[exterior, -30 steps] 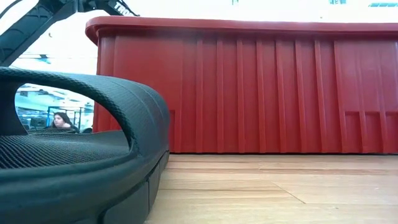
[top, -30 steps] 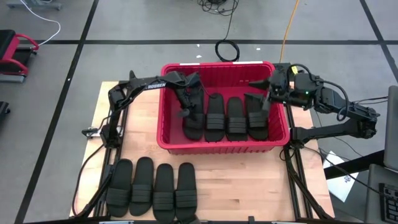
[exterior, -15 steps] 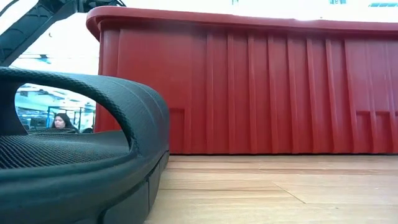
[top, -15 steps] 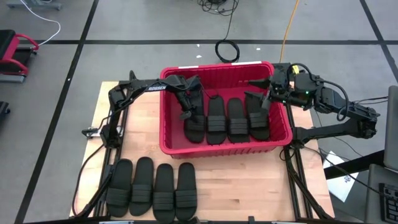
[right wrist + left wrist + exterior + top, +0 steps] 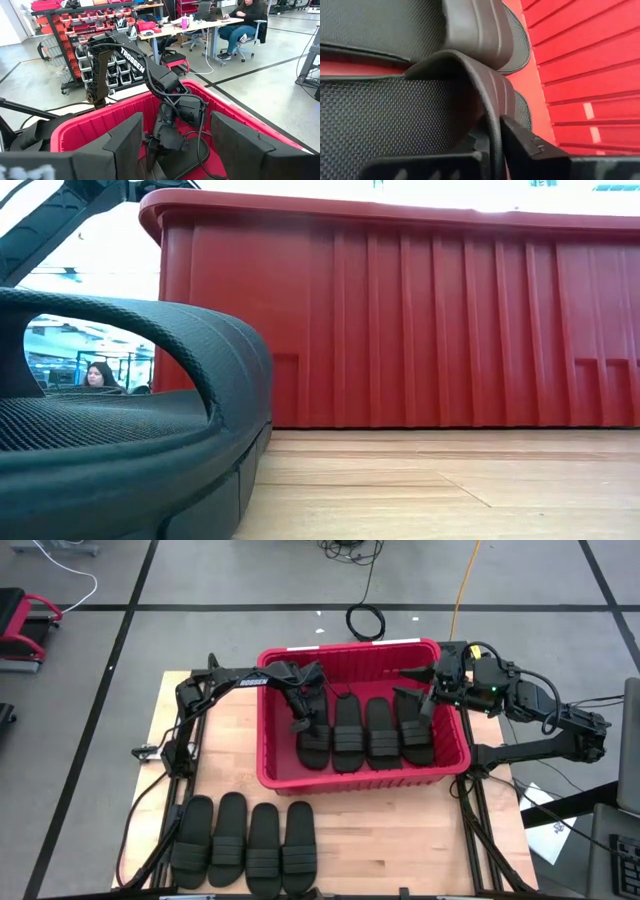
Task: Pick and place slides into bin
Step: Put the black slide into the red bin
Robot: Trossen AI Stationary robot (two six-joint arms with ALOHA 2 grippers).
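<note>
The red bin (image 5: pixel 350 780) stands mid-table and fills the low view (image 5: pixel 400 330). Several black slides lie side by side on its floor (image 5: pixel 380 732). My left gripper (image 5: pixel 298 723) reaches into the bin's left part and is shut on the leftmost slide (image 5: pixel 313 745). My right gripper (image 5: pixel 425 700) hovers open and empty over the bin's right end, above the rightmost slide (image 5: pixel 414 735). Several more slides (image 5: pixel 245 845) lie in a row on the table near its front edge; one fills the near left of the low view (image 5: pixel 120 440). My left gripper (image 5: pixel 492 145) pinches the side edge of the slide's ribbed strap (image 5: pixel 489 117) between its two fingers, one finger under the strap's arch and one (image 5: pixel 530 150) on its outer side. The fingers come from above, slanting down into the bin. The slide's sole lies in the bin beside its neighbour.
The bin's walls rise around my left gripper. Bare wood shows left of the bin (image 5: pixel 215 760) and right of the row of slides (image 5: pixel 400 840). A cable coil (image 5: pixel 365 620) lies on the floor beyond the table. People sit in the room behind (image 5: pixel 245 15) (image 5: pixel 100 375).
The bin has slid a little toward the table's near edge, its front wall looming larger in the low view, while my left gripper stayed shut on the leftmost slide. For the last half second nothing has moved.
</note>
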